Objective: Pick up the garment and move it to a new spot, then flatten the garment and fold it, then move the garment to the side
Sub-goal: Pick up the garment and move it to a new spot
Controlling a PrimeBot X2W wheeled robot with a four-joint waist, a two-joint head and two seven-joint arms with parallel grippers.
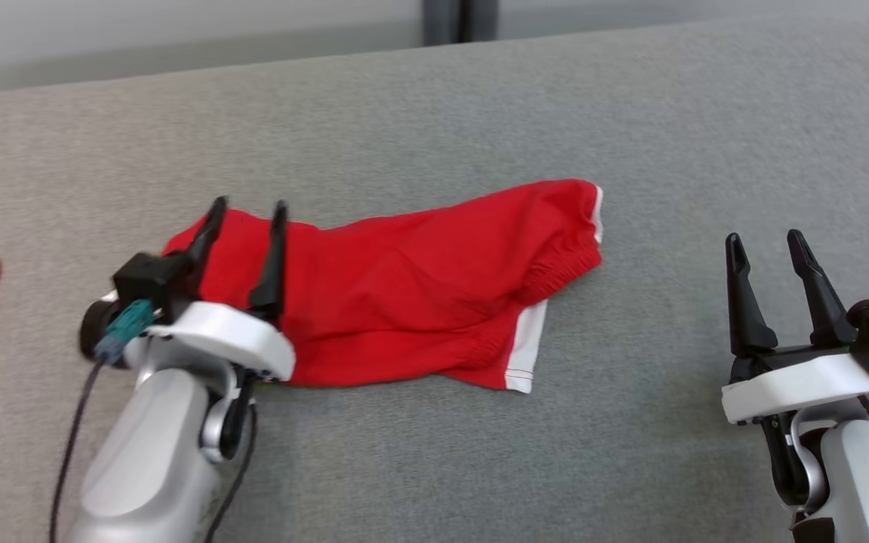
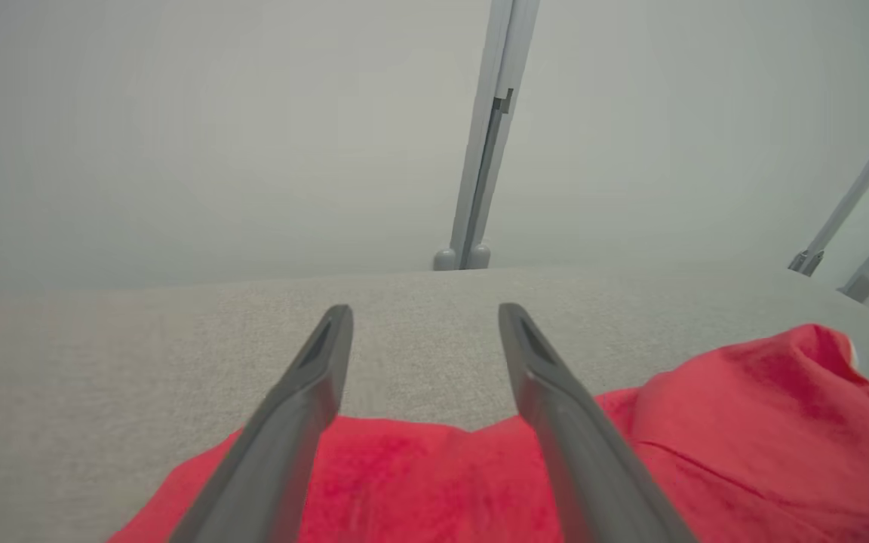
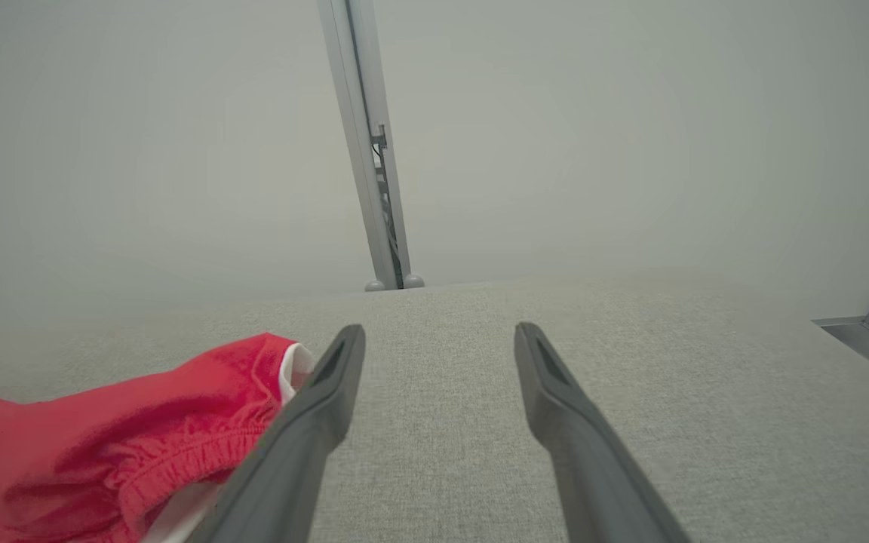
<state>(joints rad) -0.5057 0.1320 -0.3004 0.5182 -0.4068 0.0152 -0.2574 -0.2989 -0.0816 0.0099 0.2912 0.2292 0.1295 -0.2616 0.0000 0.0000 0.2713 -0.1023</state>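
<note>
You are looking at the red garment (image 1: 419,286) lying spread across the gray padded surface (image 1: 434,105), its left end sitting beneath your left gripper (image 1: 250,205), whose two fingers are standing apart over the cloth and pinching nothing. Your right gripper (image 1: 766,240) is hovering over the gray padding, fingers likewise spread wide, well apart from the garment's white-trimmed right end.

Your head camera looks forward and down on the grey surface (image 1: 434,113) from above both pairs of jaws. Each wrist camera sits low, close behind its own jaws, facing along them toward the pale wall (image 2: 178,151). All views share the red garment (image 1: 404,286) beneath the left jaws.
</note>
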